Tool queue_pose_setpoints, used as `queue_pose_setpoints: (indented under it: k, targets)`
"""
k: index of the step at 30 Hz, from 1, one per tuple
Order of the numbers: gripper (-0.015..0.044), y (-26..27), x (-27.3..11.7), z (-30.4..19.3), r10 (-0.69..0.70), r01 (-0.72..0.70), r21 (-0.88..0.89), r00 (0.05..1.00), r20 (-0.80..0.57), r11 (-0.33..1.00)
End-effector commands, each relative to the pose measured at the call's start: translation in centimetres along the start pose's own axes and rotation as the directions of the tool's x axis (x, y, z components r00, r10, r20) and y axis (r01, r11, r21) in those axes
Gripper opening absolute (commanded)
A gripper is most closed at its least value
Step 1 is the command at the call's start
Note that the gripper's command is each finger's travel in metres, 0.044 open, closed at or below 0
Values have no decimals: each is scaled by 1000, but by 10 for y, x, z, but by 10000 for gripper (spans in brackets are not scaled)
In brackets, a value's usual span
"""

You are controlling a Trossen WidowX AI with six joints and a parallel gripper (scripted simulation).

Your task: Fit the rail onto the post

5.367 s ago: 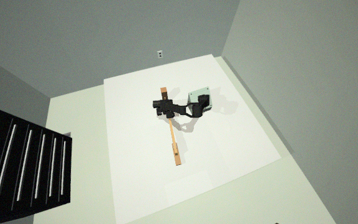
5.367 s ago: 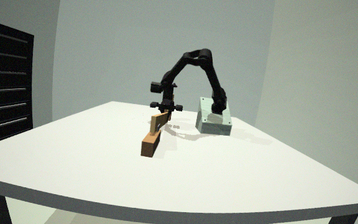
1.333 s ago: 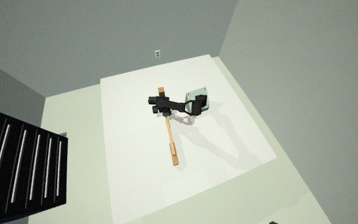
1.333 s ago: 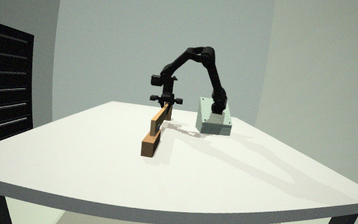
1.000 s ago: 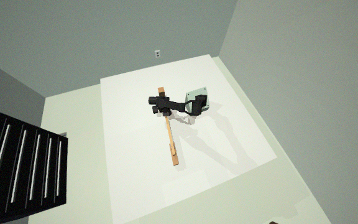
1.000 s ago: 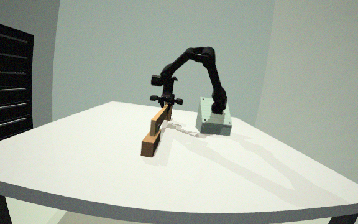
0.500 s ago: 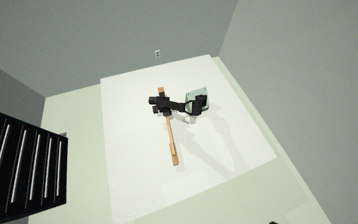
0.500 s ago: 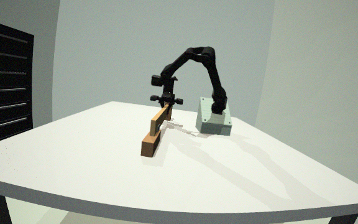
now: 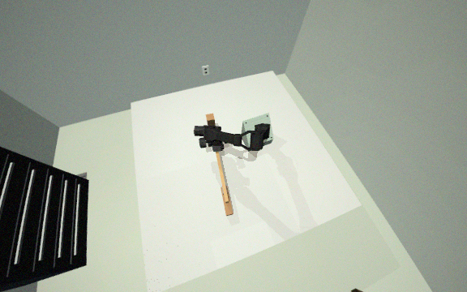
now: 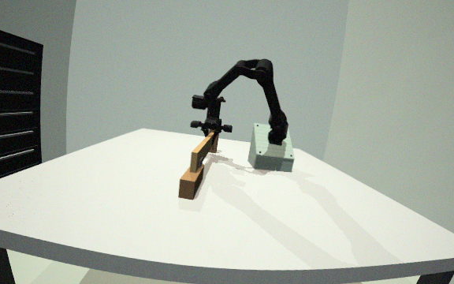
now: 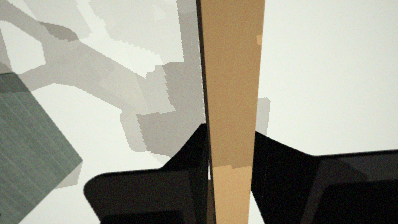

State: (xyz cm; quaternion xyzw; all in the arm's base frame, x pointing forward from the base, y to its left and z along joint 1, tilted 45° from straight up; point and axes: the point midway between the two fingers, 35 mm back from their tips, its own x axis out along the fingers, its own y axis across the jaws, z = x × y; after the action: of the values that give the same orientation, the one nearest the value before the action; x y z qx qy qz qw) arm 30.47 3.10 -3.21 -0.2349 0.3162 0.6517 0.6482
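On my desk point(image 9: 177, 195) point(image 10: 132, 213), the rail point(image 9: 222, 174) point(image 10: 201, 151) runs from the footboard block point(image 9: 229, 209) point(image 10: 187, 187), nearer the front edge, toward the post point(image 9: 210, 117) point(image 10: 214, 147) by the back edge. My arm's base point(image 9: 254, 121) point(image 10: 259, 136) stands right of the rail, toward the back-right corner.

Arm, one, black point(image 9: 230, 139) point(image 10: 227, 80): raised in a bent arch, its foot beside the bed rail point(image 9: 222, 174) point(image 10: 202, 151) point(image 11: 232, 90) and apart from it. Elbow point(image 10: 265, 65): highest part, well above the rail's level and off to its side. Forearm: slopes down toward the rail. Wrist point(image 10: 213, 107): over the rail, turned downward. Gripper, one point(image 9: 215, 139) point(image 10: 213, 136) point(image 11: 231, 137): roughly upright, pointing down, closed on the rail. Fingers, two: one at each side of the rail.
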Motion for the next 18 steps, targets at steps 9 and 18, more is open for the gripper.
queue_pose_setpoints:
  k: [9,18]
  targets:
    - [0,-3,-2,1,-14,14,-4,1000,1,1000]
    - [0,-2,-2,-1,-14,14,-4,1000,1,1000]
